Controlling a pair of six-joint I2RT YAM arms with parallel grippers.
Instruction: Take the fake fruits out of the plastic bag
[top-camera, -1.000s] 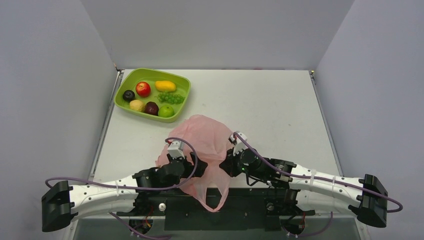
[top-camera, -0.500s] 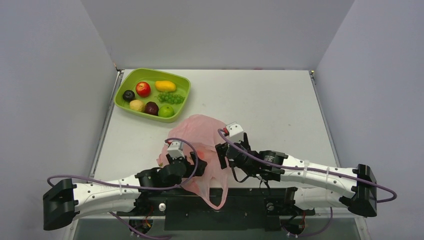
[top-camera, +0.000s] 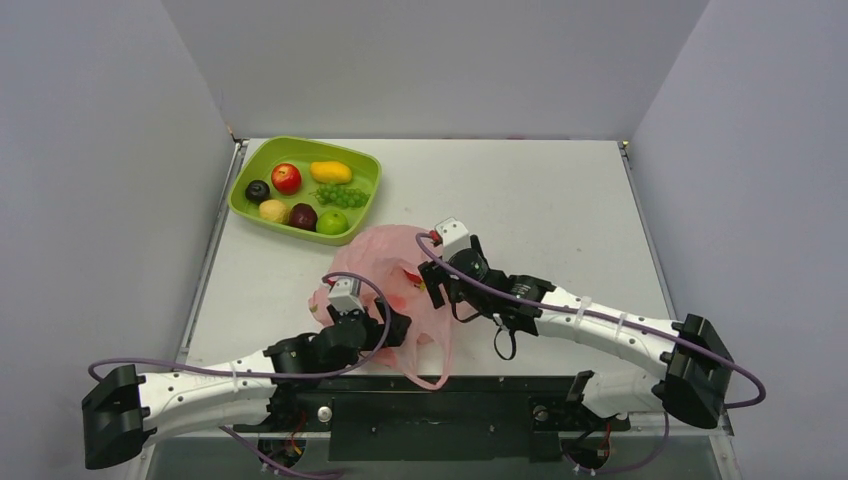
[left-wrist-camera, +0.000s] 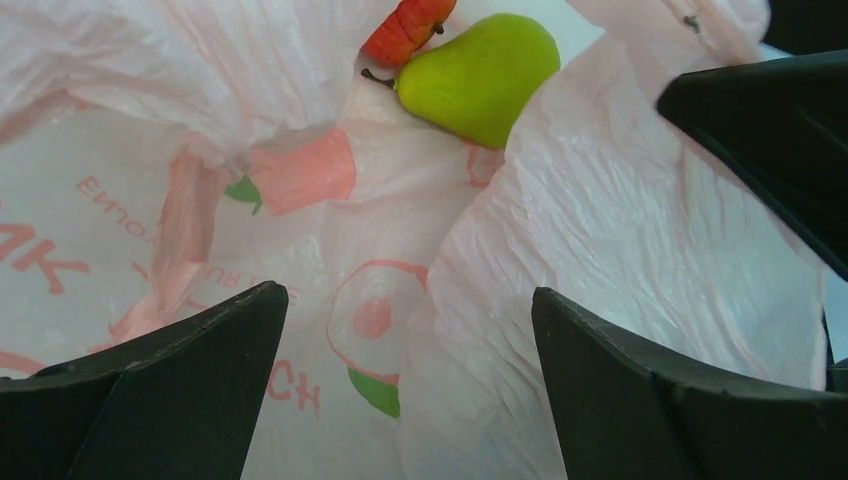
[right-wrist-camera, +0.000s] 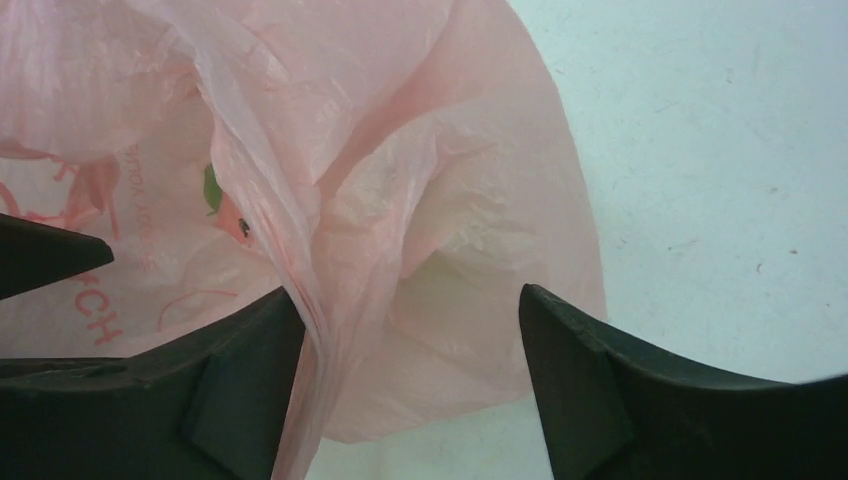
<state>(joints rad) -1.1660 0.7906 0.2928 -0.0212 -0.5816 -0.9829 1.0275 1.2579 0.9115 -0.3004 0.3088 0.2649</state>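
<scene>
White bench (top-camera: 540, 200) before me, matte, with faint specks and scuffs up close. Three plain pale grey walls box it in: back wall (top-camera: 430, 60) along the far edge, left wall (top-camera: 100, 200) and right wall (top-camera: 750, 200) at the sides. Thin metal strip (top-camera: 213, 260) runs along the bench's left edge. Light even, shadows soft.

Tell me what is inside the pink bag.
A green pear and an orange-red piece beside it show inside the pink bag. Anything deeper is hidden under its crinkled folds.
</scene>
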